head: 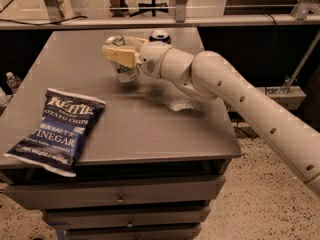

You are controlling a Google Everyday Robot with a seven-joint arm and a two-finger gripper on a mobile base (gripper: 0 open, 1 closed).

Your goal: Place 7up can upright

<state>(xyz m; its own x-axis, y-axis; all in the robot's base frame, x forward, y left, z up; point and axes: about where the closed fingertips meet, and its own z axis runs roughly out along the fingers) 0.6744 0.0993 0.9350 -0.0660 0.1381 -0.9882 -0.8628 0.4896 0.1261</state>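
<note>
The 7up can is silvery-white with green lettering and a silver top. It stands nearly upright, tilted a little, at the back middle of the grey table, with its base at or just above the tabletop. My gripper comes in from the right and is shut on the can's upper half, its cream fingers across the front of the can. The white arm stretches off to the lower right.
A dark Pepsi can stands just behind the arm near the table's back edge. A blue Kettle chip bag lies at the front left. A patch of light lies under the arm. Drawers are below the tabletop.
</note>
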